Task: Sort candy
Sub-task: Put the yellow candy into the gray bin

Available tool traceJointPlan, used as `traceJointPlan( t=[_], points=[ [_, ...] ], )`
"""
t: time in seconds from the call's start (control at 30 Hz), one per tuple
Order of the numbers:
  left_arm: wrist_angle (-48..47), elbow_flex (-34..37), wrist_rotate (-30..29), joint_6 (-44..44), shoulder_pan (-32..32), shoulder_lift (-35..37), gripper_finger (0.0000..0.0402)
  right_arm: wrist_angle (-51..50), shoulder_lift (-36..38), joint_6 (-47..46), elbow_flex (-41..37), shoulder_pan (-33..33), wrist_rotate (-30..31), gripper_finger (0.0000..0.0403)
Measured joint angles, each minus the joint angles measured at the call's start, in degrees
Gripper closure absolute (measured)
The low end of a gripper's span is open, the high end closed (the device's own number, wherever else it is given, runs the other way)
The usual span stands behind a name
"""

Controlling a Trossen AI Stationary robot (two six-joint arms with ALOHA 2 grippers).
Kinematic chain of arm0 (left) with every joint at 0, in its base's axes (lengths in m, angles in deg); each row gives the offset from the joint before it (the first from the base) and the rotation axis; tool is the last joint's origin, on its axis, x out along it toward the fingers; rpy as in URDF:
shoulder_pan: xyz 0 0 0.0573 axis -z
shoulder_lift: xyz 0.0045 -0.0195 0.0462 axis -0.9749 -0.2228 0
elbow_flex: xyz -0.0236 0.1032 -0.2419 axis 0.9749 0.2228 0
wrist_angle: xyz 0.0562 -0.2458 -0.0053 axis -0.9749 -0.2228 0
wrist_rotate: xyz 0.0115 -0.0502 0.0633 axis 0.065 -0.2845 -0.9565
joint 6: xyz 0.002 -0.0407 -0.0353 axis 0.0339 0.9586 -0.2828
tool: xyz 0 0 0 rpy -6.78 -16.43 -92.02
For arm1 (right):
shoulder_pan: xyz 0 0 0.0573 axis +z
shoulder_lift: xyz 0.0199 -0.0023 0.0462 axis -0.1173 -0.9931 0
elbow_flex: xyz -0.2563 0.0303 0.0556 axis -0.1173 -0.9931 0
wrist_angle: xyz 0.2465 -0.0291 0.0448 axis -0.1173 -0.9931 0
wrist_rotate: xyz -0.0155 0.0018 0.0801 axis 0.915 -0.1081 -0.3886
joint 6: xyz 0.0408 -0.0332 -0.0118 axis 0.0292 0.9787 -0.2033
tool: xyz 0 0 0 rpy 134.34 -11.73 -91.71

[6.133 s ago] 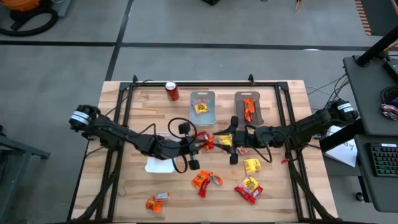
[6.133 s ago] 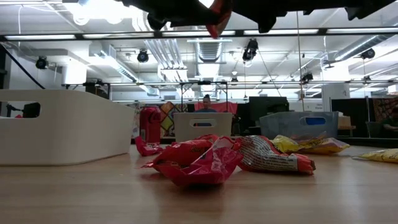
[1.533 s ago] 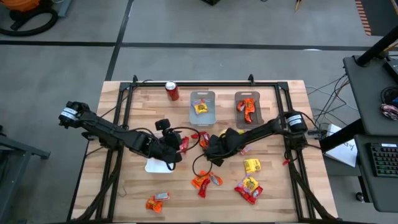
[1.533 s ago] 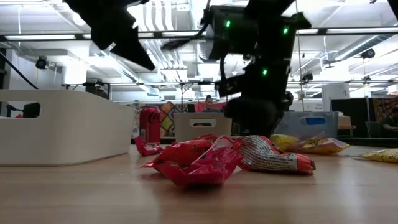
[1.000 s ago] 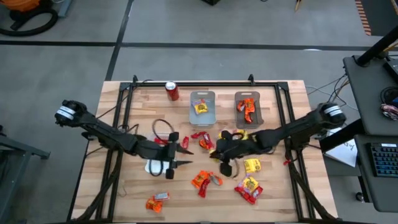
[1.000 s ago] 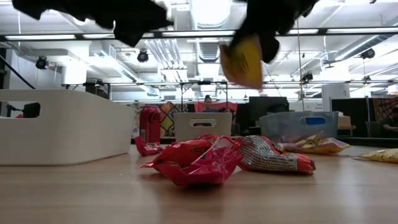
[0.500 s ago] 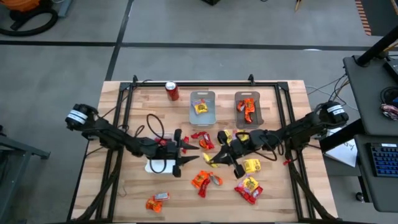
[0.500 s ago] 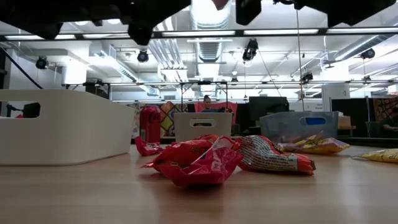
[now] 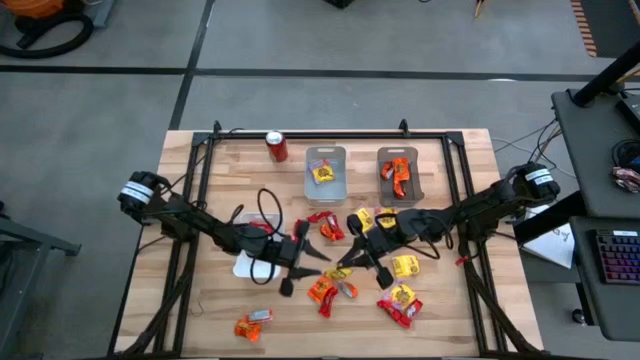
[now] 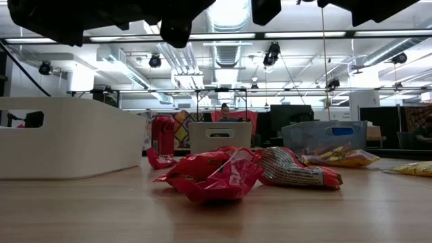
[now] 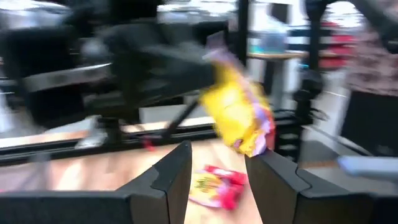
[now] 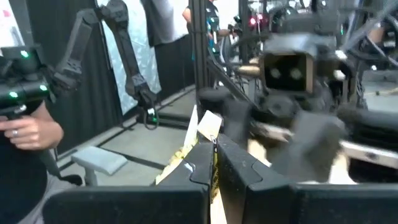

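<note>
My right gripper (image 9: 347, 262) is shut on a yellow candy (image 11: 239, 112) above the table's middle. My left gripper (image 9: 300, 262) faces it from the left, open (image 11: 217, 168), with the candy just ahead of its fingers and nothing between them. Loose red, yellow and orange candy lies flat on the wood: red (image 9: 325, 225), orange (image 9: 328, 290), yellow (image 9: 405, 266). One grey tray (image 9: 326, 158) at the far side holds a yellow candy, another (image 9: 415, 185) holds orange ones. A white tray (image 9: 252, 267) lies under my left arm. My right gripper pinches the yellow candy between its two fingers (image 12: 200, 163); a crinkled wrapper end (image 12: 208, 124) sticks out past the fingertips. The fingers come about level from the table's right. The candy hangs tilted below the fingers (image 11: 242, 124), clear of the table.
A red soda can (image 9: 276, 146) stands at the far edge, left of the grey trays. More candy lies near the front: a red and yellow heap (image 9: 400, 300) and an orange one (image 9: 252, 325). A person (image 12: 28, 134) holding a controller stands beyond the table.
My right gripper is about as high as before, now with the yellow candy, and has drifted toward the table's near edge. My left gripper has moved toward the table's near edge, up to the held candy, and opened.
</note>
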Motion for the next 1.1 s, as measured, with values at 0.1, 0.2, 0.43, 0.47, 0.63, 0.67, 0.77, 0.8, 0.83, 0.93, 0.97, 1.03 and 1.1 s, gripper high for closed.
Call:
traceJointPlan(
  t=[0.1, 0.2, 0.43, 0.47, 0.63, 0.67, 0.77, 0.8, 0.83, 0.93, 0.97, 1.03, 1.1],
  points=[
    [-0.85, 0.34, 3.30, 0.14, 0.00, 0.32, 0.0267, -0.49, 0.00, 0.00, -0.02, 0.00, 0.12, 0.0394],
    [-1.72, 0.46, 3.73, 1.19, -0.21, 0.42, 0.0267, -1.09, 0.00, 0.06, -0.02, 0.00, 0.12, 0.0394],
    [-5.53, 0.72, 4.44, 4.23, -0.57, 0.42, 0.0267, -1.26, 0.00, 0.94, -0.02, -0.01, 0.16, 0.0394],
    [-5.79, 0.71, 4.44, 4.41, -0.57, 0.42, 0.0267, -1.23, 0.00, 0.92, -0.02, -0.02, 0.16, 0.0394],
    [-5.55, 0.07, 4.44, 4.32, -0.89, 0.44, 0.0267, -3.37, -0.12, 0.95, 1.03, -0.02, 0.18, 0.0394],
    [-5.50, -0.10, 4.44, 4.28, -1.05, 0.44, 0.0267, -4.08, -0.13, 1.05, 1.27, -0.02, 0.18, 0.0394],
    [-5.47, -0.78, 4.39, 4.13, -1.66, 0.44, 0.0267, -7.12, -0.13, 2.01, 1.95, 0.00, 1.20, 0.0394],
    [-5.50, -0.88, 4.37, 3.99, -1.76, 0.44, 0.0267, -7.62, -0.13, 2.25, 1.97, 0.00, 1.94, 0.0394],
    [-5.61, -0.89, 4.25, 3.48, -1.86, 0.44, 0.0270, -7.74, -0.13, 2.33, 1.97, 0.02, 2.68, 0.0394],
    [-6.42, -0.90, 3.55, 2.09, -1.84, 0.44, 0.0299, -7.70, -0.13, 2.45, 1.97, 0.00, 4.49, 0.0394],
    [-6.79, -0.87, 2.72, 2.03, -1.82, 0.44, 0.0317, -7.73, -0.13, 2.44, 1.97, 0.00, 5.20, 0.0394],
    [-6.95, -0.87, 1.83, 1.96, -1.84, 0.44, 0.0363, -7.95, -0.13, 1.86, 1.97, 0.00, 5.92, 0.0393],
    [-6.96, -0.87, 1.34, 2.19, -1.86, 0.44, 0.0389, -8.13, -0.06, 1.73, 1.97, 0.00, 6.68, 0.0390]
  ],
)
